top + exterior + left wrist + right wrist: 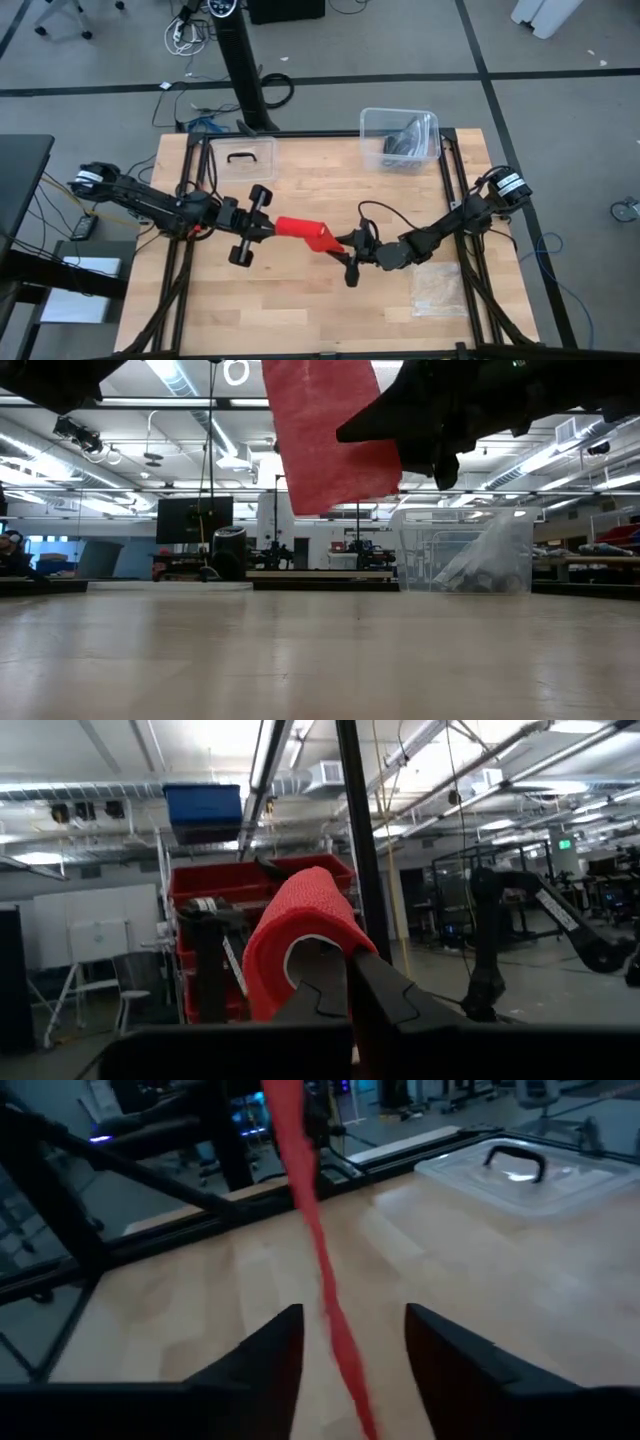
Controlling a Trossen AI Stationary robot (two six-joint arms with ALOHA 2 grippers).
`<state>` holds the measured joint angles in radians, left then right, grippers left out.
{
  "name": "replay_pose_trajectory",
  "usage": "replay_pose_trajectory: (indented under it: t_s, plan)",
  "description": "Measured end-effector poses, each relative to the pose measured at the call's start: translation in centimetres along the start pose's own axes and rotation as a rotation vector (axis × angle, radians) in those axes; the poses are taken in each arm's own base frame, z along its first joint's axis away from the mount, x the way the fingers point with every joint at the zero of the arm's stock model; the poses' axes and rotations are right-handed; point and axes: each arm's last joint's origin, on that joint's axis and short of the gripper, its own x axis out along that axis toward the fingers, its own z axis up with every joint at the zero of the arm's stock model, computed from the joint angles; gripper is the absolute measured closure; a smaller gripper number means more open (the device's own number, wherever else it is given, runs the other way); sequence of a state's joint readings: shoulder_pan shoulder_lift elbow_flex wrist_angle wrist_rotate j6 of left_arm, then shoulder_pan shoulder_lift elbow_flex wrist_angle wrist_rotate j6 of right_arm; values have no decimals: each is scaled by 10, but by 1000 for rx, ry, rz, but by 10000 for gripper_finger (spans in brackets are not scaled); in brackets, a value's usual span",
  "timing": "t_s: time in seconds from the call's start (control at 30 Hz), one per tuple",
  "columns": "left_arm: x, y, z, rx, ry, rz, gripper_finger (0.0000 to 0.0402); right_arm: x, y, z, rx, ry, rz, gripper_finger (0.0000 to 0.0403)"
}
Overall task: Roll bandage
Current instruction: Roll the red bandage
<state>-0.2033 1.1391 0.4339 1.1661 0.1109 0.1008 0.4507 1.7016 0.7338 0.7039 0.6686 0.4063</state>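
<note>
The bright red bandage [303, 232] spans between my two grippers above the table's middle, clear of the wood. In the low view it hangs as a flat sheet [335, 440]. My left gripper [270, 228] is shut on its left end, where the band curls into a loop [300, 925]. My right gripper [342, 244] is open. The strip shows edge-on [325, 1300] between the right gripper's two fingers [345, 1355]. I cannot tell whether they touch it. My left gripper holds the bandage's curled left end [335, 945] between its two fingers, which come level from the table's left. The band arches over the fingertips as an open loop. The rest leads off toward my right gripper, lifted clear of the table.
A clear bin [400, 138] with dark items stands at the far right; it also shows in the low view [465, 555]. Its clear lid with a black handle [240, 158] lies at the far left. A clear plastic bag [440, 290] lies near the right front.
</note>
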Motion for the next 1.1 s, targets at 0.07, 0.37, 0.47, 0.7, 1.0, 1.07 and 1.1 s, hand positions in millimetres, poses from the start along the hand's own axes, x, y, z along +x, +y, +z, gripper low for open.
replay_pose_trajectory:
  t_s: [0.07,0.37,0.47,0.7,1.0,1.07,1.1]
  plan:
    - [-1,3,3,10,-13,13,402,0,0,0,-1,5,6,283]
    - [-5,21,6,95,-6,119,402,-7,9,-4,0,16,52,397]
    - [-7,31,5,117,9,178,402,-11,14,-5,4,22,80,400]
    - [-13,52,3,185,47,298,402,-21,27,-6,23,3,145,401]
    - [-23,76,-8,207,188,402,402,-24,55,18,-47,-94,219,402]
    - [-25,79,-12,206,227,418,402,-23,63,30,-89,-129,228,402]
    - [-26,81,-13,204,246,422,402,-22,66,35,-115,-147,237,402]
